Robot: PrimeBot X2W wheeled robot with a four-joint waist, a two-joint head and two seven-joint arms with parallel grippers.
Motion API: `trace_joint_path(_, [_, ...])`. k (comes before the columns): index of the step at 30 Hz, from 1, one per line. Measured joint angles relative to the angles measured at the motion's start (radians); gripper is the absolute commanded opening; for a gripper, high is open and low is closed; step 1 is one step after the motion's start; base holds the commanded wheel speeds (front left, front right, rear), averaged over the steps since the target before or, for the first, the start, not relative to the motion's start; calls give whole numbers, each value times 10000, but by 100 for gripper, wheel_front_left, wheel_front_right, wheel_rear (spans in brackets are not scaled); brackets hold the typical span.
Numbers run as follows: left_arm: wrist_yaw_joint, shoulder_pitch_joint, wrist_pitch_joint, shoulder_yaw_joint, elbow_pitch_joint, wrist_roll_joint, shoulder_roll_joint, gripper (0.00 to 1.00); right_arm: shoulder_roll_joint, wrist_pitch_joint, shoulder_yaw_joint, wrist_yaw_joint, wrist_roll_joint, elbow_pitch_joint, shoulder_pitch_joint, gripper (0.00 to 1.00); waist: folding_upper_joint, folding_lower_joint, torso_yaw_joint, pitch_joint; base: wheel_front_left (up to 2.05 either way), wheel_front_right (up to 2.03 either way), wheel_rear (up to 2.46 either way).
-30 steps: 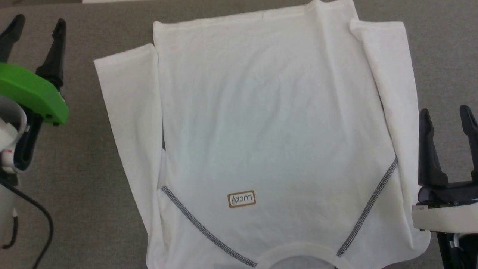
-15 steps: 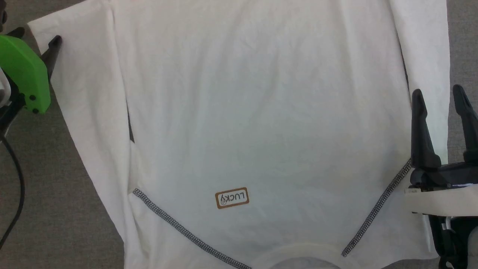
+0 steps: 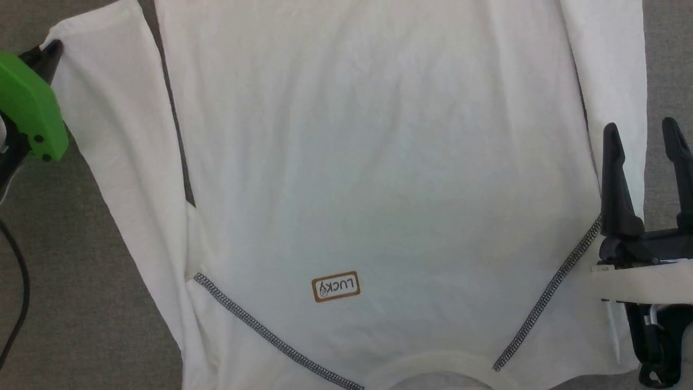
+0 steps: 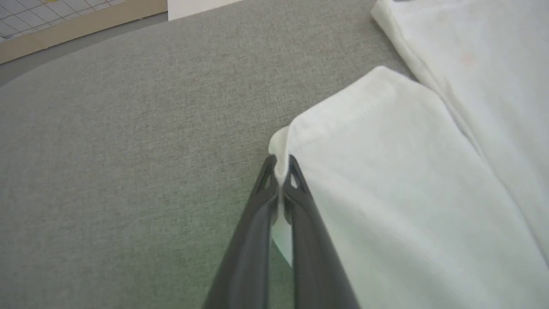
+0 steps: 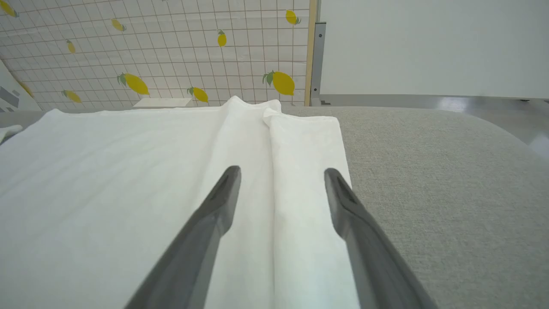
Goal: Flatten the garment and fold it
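Shirt (image 3: 379,162) is lying spread on the grey counter (image 3: 92,281), collar nearest the robot. Left gripper (image 4: 282,162) is clamping the cuff corner of the left sleeve (image 4: 386,180); right gripper (image 3: 640,130) is hovering, fingers apart, over the right sleeve (image 5: 304,180). I'm reading this as a sleeve spread: keep the pinch firm, lift low, carry it outward without dragging the body

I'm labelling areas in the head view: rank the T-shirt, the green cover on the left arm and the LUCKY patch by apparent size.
1. T-shirt, by far.
2. green cover, though it is nearer the camera.
3. LUCKY patch.
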Motion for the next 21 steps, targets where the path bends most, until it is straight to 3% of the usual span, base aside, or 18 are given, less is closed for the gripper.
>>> trace_joint_path(8, [198, 1297, -1076, 1227, -610, -1139, 54, 0, 2, -19, -543, 0, 27, 165, 165, 100, 1, -1, 113, -1066, 0, 0, 0])
trace_joint_path(21, [834, 6795, -2784, 4243, -2322, -3101, 230, 0, 0, 155, -1302, 0, 391, 267, 1695, 100, 0, -2, 289, -3529, 0, 0, 0])
